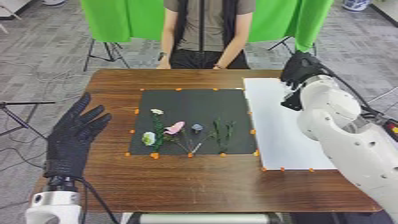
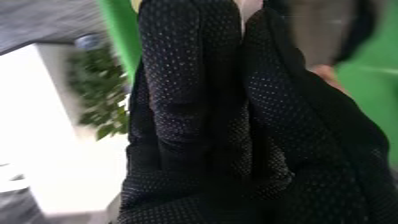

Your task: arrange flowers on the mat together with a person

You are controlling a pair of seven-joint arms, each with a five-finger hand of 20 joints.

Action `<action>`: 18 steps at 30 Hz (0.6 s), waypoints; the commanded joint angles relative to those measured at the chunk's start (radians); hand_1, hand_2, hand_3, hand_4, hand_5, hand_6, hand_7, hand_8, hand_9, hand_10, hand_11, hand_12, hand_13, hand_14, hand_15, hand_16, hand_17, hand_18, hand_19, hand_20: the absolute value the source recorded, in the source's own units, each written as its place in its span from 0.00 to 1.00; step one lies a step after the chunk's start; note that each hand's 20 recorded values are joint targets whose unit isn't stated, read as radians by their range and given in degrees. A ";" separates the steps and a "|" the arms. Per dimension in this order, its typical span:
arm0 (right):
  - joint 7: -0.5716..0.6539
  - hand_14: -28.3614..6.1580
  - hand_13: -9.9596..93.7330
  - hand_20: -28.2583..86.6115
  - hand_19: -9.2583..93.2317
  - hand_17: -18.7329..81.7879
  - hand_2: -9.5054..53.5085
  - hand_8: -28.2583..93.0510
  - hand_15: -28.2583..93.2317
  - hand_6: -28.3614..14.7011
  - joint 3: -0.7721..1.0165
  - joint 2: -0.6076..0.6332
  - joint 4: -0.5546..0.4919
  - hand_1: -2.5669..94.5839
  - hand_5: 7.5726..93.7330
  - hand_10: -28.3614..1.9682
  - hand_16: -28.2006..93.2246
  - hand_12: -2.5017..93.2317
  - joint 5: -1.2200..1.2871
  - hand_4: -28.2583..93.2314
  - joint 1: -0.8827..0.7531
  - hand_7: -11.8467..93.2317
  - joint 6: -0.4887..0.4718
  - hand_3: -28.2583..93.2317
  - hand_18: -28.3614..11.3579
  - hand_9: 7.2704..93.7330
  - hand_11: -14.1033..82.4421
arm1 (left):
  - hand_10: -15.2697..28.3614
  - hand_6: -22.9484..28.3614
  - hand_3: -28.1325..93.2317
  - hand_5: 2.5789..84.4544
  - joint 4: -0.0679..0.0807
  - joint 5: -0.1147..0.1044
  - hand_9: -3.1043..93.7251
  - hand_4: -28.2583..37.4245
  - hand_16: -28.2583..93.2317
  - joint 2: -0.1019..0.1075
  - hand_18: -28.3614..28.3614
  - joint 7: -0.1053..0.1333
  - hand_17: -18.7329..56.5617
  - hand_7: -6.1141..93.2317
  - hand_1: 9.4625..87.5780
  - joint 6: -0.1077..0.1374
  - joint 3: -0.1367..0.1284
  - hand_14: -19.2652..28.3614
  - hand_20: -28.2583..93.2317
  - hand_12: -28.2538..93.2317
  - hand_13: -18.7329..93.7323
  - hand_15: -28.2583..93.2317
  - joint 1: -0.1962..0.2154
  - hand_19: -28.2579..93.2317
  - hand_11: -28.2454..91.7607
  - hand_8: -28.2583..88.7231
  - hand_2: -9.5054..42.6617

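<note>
A pink flower [image 1: 174, 128] lies among other blooms on the dark mat [image 1: 191, 97], where any addition would best be lowered gently, clear of petals. Beside the mat, the right robot hand [image 1: 300, 64] is at the white panel [image 1: 284, 130], its grip impossible to tell; the left robot hand [image 1: 69, 135], released, is at the bench's [image 1: 178, 180] left side.

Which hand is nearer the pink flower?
Left. The left hand is to the left of the pink flower, beyond the mat's edge; the right hand is farther off, by the white sheet's far end.
</note>
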 commanded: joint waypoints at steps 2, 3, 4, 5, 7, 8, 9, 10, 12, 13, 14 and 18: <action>-0.065 0.77 0.92 0.36 0.62 0.55 0.00 0.22 0.52 0.68 -0.034 -0.189 -0.074 0.68 0.89 0.78 0.51 0.36 0.033 0.00 -0.085 0.32 -0.091 0.75 0.56 1.00 0.21 | 0.74 0.55 0.88 0.38 -0.003 0.001 0.39 0.02 0.19 -0.003 0.94 -0.008 0.16 0.15 0.16 -0.001 0.001 0.90 0.27 0.32 0.40 0.54 0.010 0.67 0.39 0.17 0.28; -0.069 0.77 0.92 0.36 0.62 0.55 0.00 0.22 0.52 0.68 -0.042 -0.209 -0.070 0.68 0.89 0.78 0.51 0.36 0.027 0.00 -0.090 0.32 -0.102 0.75 0.56 1.00 0.21 | 0.74 0.55 0.88 0.38 -0.002 0.001 0.39 0.02 0.19 -0.004 0.94 -0.011 0.16 0.15 0.16 -0.003 0.001 0.90 0.27 0.32 0.40 0.54 0.009 0.67 0.39 0.17 0.28; -0.075 0.77 0.92 0.36 0.62 0.55 0.00 0.22 0.53 0.68 -0.053 -0.224 -0.066 0.68 0.89 0.78 0.51 0.36 0.018 0.00 -0.093 0.32 -0.104 0.75 0.57 1.00 0.21 | 0.74 0.55 0.88 0.38 -0.002 0.000 0.39 0.02 0.19 -0.003 0.94 -0.010 0.16 0.15 0.16 -0.005 0.002 0.90 0.27 0.32 0.40 0.54 0.008 0.67 0.39 0.17 0.28; -0.078 0.77 0.92 0.36 0.61 0.55 0.00 0.22 0.53 0.68 -0.066 -0.232 -0.063 0.68 0.89 0.78 0.51 0.36 0.013 0.00 -0.094 0.32 -0.100 0.75 0.57 1.00 0.21 | 0.74 0.55 0.88 0.38 -0.001 0.001 0.39 0.02 0.19 -0.003 0.94 -0.011 0.16 0.15 0.16 -0.004 0.004 0.90 0.27 0.32 0.40 0.54 0.005 0.67 0.39 0.17 0.28; -0.082 0.77 0.91 0.37 0.61 0.55 0.00 0.22 0.53 0.68 -0.089 -0.251 -0.052 0.68 0.88 0.78 0.51 0.36 0.006 0.00 -0.091 0.32 -0.099 0.75 0.57 1.00 0.21 | 0.74 0.55 0.88 0.38 0.002 0.001 0.39 0.02 0.19 -0.001 0.94 -0.013 0.16 0.15 0.15 -0.005 0.006 0.90 0.27 0.32 0.40 0.54 -0.004 0.67 0.39 0.17 0.28; -0.088 0.77 0.91 0.37 0.61 0.55 0.00 0.22 0.53 0.68 -0.096 -0.262 -0.044 0.68 0.88 0.78 0.51 0.36 -0.003 0.00 -0.089 0.32 -0.104 0.75 0.57 1.00 0.21 | 0.74 0.55 0.88 0.38 0.002 0.001 0.39 0.02 0.19 -0.001 0.94 -0.014 0.16 0.15 0.15 -0.005 0.006 0.90 0.27 0.32 0.40 0.54 -0.006 0.67 0.39 0.17 0.28; -0.082 0.77 0.91 0.37 0.61 0.55 0.00 0.22 0.54 0.68 -0.109 -0.265 -0.038 0.68 0.88 0.78 0.51 0.36 0.001 0.00 -0.084 0.32 -0.095 0.75 0.57 1.00 0.21 | 0.74 0.55 0.88 0.38 0.003 0.003 0.39 0.02 0.19 -0.003 0.94 -0.017 0.16 0.15 0.16 -0.010 0.006 0.90 0.27 0.32 0.40 0.54 -0.009 0.67 0.39 0.17 0.28; -0.085 0.77 0.91 0.37 0.61 0.55 0.00 0.22 0.54 0.68 -0.116 -0.272 -0.031 0.68 0.88 0.78 0.51 0.37 0.010 0.00 -0.082 0.32 -0.092 0.75 0.57 0.99 0.21 | 0.74 0.55 0.88 0.38 0.004 0.003 0.39 0.02 0.19 -0.001 0.94 -0.016 0.16 0.15 0.15 -0.010 0.006 0.90 0.27 0.32 0.40 0.54 -0.010 0.67 0.39 0.17 0.28; -0.097 0.77 0.90 0.37 0.60 0.54 0.00 0.22 0.54 0.68 -0.131 -0.285 -0.014 0.68 0.87 0.78 0.51 0.37 0.007 0.00 -0.077 0.33 -0.086 0.75 0.57 0.99 0.22 | 0.74 0.55 0.88 0.38 0.005 0.009 0.39 0.02 0.19 -0.009 0.94 -0.025 0.16 0.15 0.16 -0.015 0.005 0.90 0.27 0.32 0.40 0.54 -0.012 0.67 0.39 0.17 0.28; -0.098 0.77 0.90 0.38 0.61 0.54 0.00 0.21 0.55 0.68 -0.141 -0.291 -0.003 0.68 0.86 0.78 0.50 0.37 -0.001 0.00 -0.070 0.33 -0.080 0.75 0.57 0.99 0.22 | 0.74 0.55 0.88 0.38 0.006 0.008 0.39 0.02 0.19 -0.009 0.94 -0.024 0.16 0.15 0.15 -0.016 0.006 0.90 0.27 0.32 0.40 0.54 -0.015 0.67 0.39 0.17 0.28; -0.096 0.76 0.90 0.38 0.61 0.54 0.00 0.21 0.55 0.69 -0.149 -0.298 0.008 0.67 0.86 0.79 0.50 0.37 -0.007 0.00 -0.065 0.33 -0.083 0.76 0.57 0.99 0.22 | 0.74 0.55 0.88 0.38 0.005 0.009 0.39 0.02 0.19 -0.011 0.94 -0.026 0.16 0.15 0.16 -0.015 0.005 0.90 0.27 0.32 0.40 0.54 -0.013 0.67 0.39 0.17 0.28; -0.067 0.75 0.89 0.40 0.62 0.53 0.00 0.20 0.58 0.70 -0.178 -0.296 0.037 0.66 0.85 0.79 0.49 0.38 -0.010 0.00 -0.053 0.34 -0.062 0.76 0.53 0.99 0.23 | 0.74 0.55 0.88 0.37 0.009 0.015 0.39 0.02 0.19 -0.017 0.94 -0.034 0.16 0.15 0.15 -0.023 0.008 0.90 0.27 0.32 0.41 0.54 -0.022 0.67 0.39 0.17 0.28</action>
